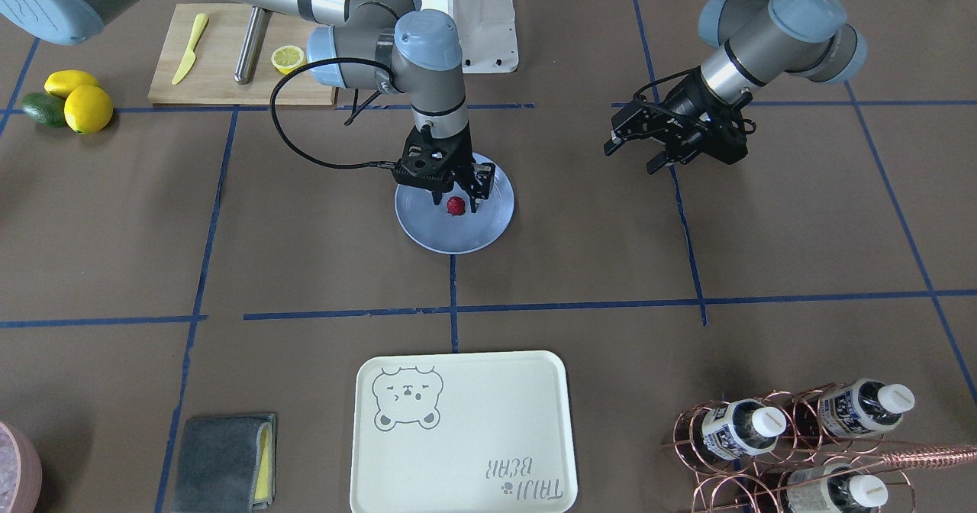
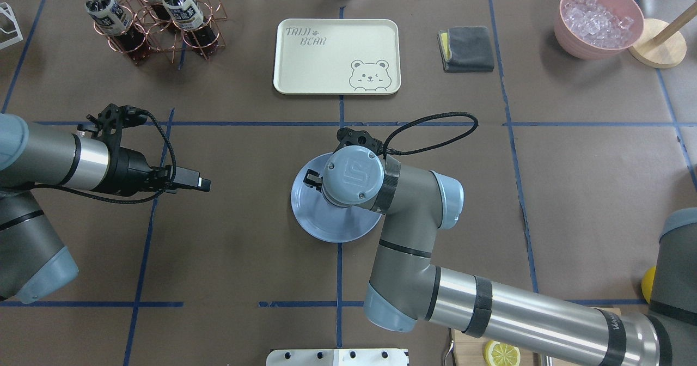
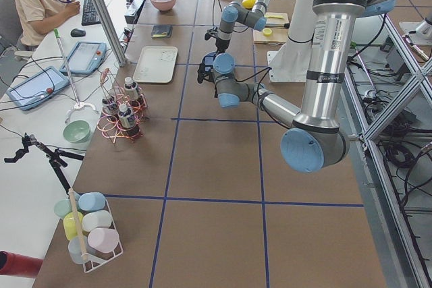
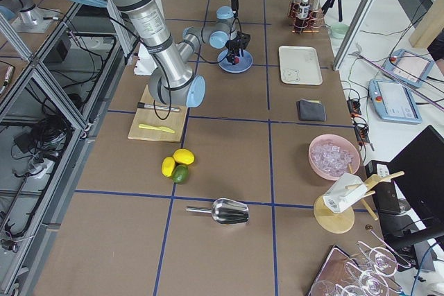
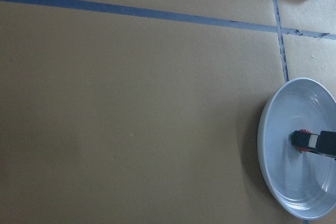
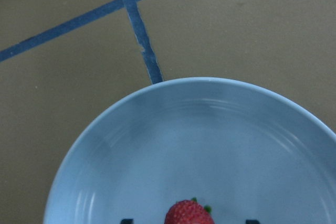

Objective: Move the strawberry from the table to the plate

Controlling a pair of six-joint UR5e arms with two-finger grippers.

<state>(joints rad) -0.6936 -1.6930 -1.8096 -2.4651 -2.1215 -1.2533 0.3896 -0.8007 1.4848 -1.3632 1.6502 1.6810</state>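
Where blue tape rules its brown paper into a grid, the table lies flat and matte. The right arm, a jointed tube of grey metal with pale blue caps, reaches in from the robot's edge to about the table's middle. The left arm stops short, well apart from it. The plate sits there, well in from every edge and over a tape line; it is round, shallow and glossy light blue, with faint rings in its well. The right gripper points straight down over the plate, jaws spread and holding nothing. The left gripper, black and angular, hangs above bare paper, jaws apart and empty. The strawberry lies on the plate between the right jaws, small, red and roundish. The overhead view hides it under the right wrist. The right wrist view alone shows its pitted skin, its green cap and a clear gap to each jaw. The left wrist view shows the plate side-on with one dark jaw across the berry.
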